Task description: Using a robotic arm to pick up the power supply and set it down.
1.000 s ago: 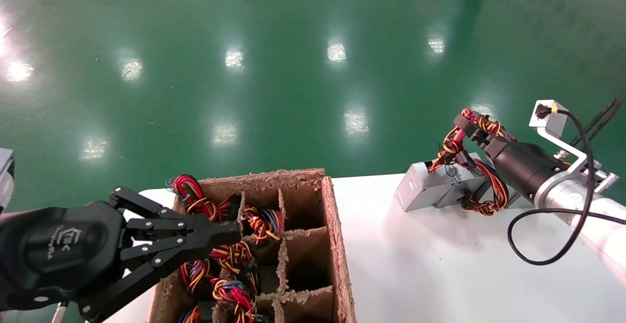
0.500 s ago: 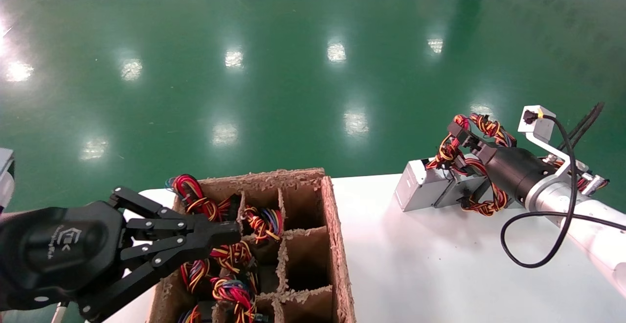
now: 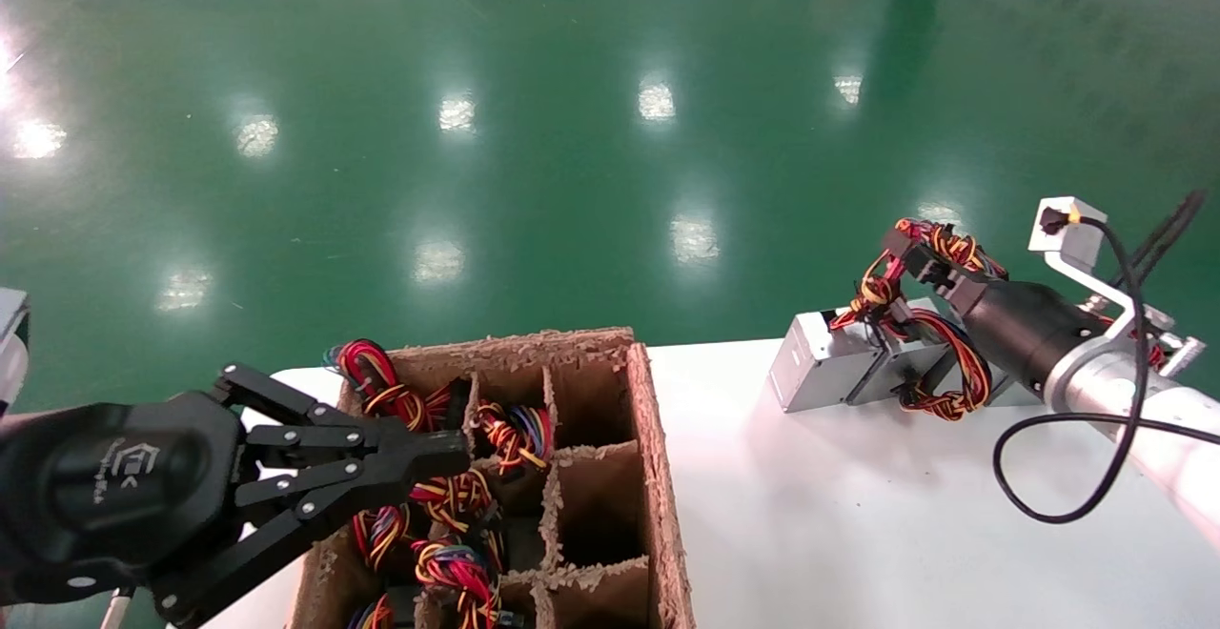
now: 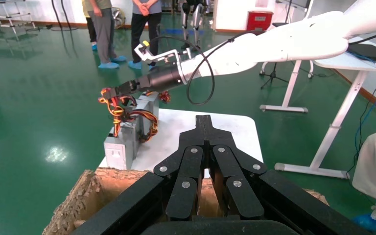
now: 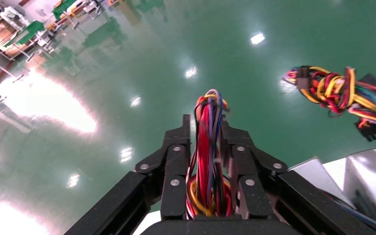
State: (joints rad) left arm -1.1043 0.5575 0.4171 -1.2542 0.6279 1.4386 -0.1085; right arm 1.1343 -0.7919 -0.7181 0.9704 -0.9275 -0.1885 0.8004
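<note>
Right gripper [image 3: 917,257] clamps wire bundle [image 5: 206,147]

The right arm [image 3: 1134,410], white with a silver collar and black cylindrical wrist, reaches in from the right, a black cable looping beneath it and a light-grey block bracketed above the wrist. Its right gripper [image 5: 206,134] has its fingers [image 5: 176,147] drawn close together, pinching a strand of wires that runs up between them and past their tips. The left gripper [image 3: 434,453] hangs low on the left, its linked black fingers [image 4: 196,147] pressed together, tips touching.
</note>
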